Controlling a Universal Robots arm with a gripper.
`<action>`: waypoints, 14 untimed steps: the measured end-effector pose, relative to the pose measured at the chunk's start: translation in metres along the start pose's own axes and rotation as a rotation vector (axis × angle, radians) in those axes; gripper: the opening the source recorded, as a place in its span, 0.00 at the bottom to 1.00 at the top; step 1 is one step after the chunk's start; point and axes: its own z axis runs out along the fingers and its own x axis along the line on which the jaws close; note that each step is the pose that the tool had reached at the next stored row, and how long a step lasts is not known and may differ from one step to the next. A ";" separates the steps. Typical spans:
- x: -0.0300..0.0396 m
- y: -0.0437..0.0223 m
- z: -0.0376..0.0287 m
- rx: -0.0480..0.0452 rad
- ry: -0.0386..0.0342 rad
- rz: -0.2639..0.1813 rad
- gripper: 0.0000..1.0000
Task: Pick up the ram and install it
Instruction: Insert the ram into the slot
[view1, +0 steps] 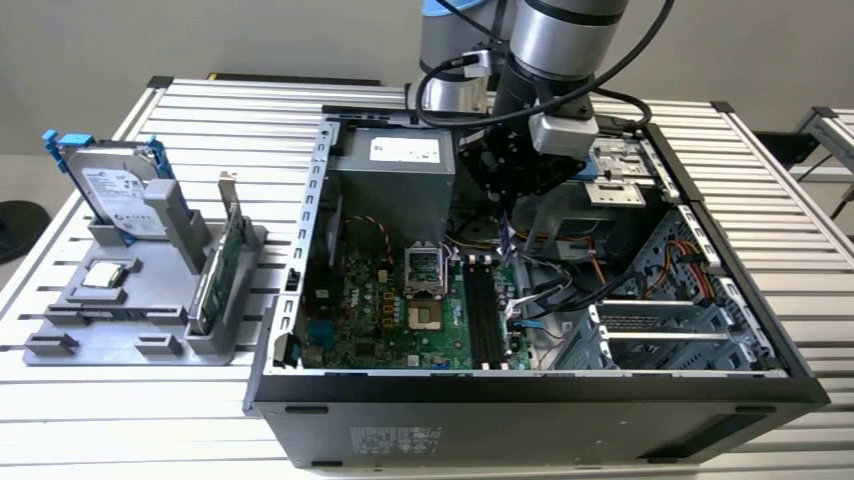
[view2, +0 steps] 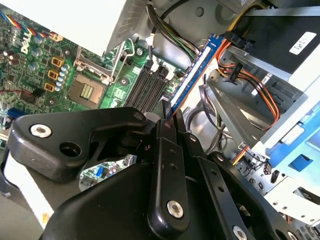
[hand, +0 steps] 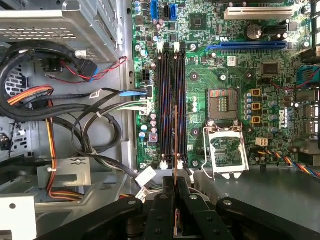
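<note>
My gripper (view1: 514, 200) hangs inside the open computer case (view1: 534, 385), above the motherboard (view1: 387, 310). It is shut on the ram (view2: 192, 72), a long thin stick that reaches out from the fingertips in the second wrist view. In the first wrist view the ram (hand: 175, 145) shows edge-on, held by the gripper (hand: 175, 182) and lying along the black memory slots (hand: 170, 105), over the one nearer the CPU socket. Whether it touches the slot I cannot tell. The slots (view1: 483, 315) look bare in the exterior view.
Beside the slots sit the open CPU socket (hand: 222, 102) and bundles of cables (hand: 75, 110). The power supply (view1: 387, 175) and drive cage (view1: 627, 165) flank the arm. On the exterior view's left, a grey fixture (view1: 134, 320) holds a hard drive (view1: 114, 185) and a green card (view1: 220, 265).
</note>
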 end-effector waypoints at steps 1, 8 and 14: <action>0.0000 0.0000 0.0000 0.0000 0.0000 0.000 0.00; 0.0001 0.0000 0.0020 0.0001 -0.0001 0.000 0.00; 0.0004 -0.0001 0.0095 0.0001 -0.0001 0.000 0.00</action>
